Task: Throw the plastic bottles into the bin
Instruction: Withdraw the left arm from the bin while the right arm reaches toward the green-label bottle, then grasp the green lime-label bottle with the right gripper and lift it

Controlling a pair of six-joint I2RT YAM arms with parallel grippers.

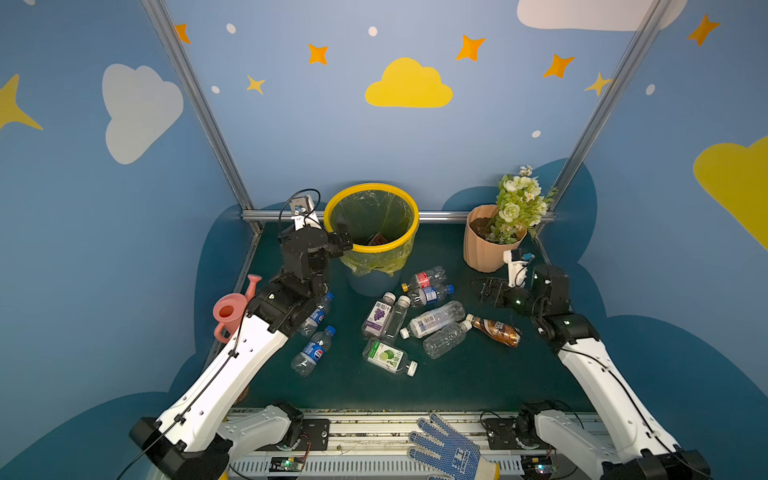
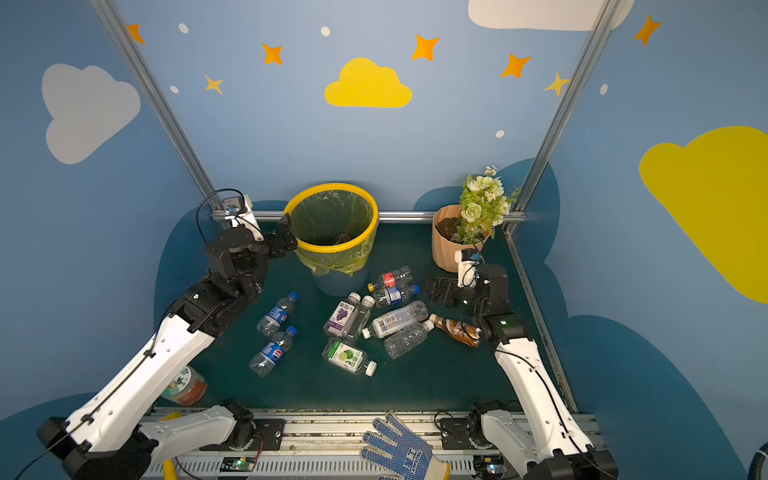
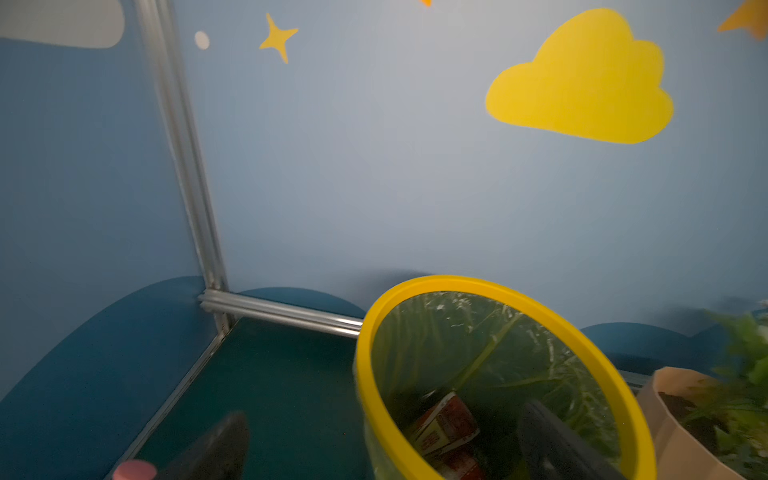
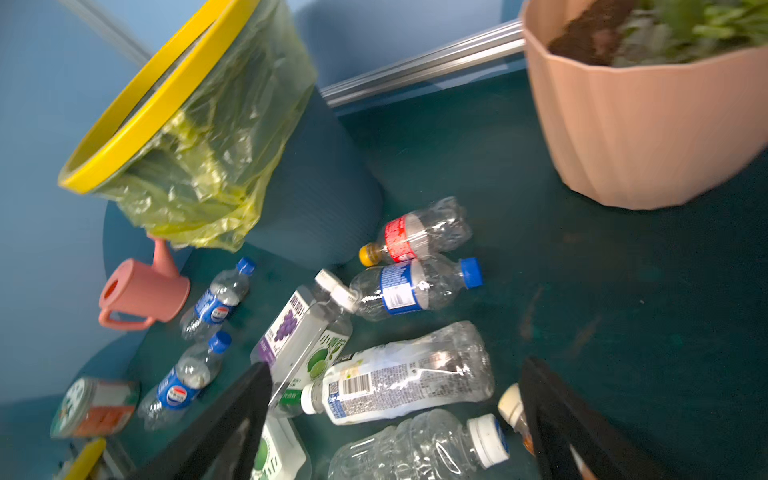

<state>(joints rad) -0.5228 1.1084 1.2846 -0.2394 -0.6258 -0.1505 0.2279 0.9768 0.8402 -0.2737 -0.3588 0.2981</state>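
Note:
The bin (image 1: 371, 249) stands at the back middle, with a yellow rim and liner. My left gripper (image 1: 341, 239) hangs open at its left rim, one finger (image 3: 552, 440) over the opening and nothing between the jaws. A red-labelled bottle (image 3: 446, 419) lies at the bottom of the bin. Several plastic bottles lie on the green mat: two blue-capped ones (image 1: 313, 351) at the left, and a cluster in the middle with a white-labelled bottle (image 4: 407, 384) and a clear one (image 4: 419, 449). My right gripper (image 1: 486, 289) hovers open just right of the cluster, holding nothing.
A pink watering can (image 1: 230, 309) stands by the left arm. A peach flower pot (image 1: 486, 245) with white flowers stands at the back right, close behind the right gripper. A squat jar (image 2: 185, 386) sits at the front left. A blue-dotted glove (image 1: 446, 451) lies on the front rail.

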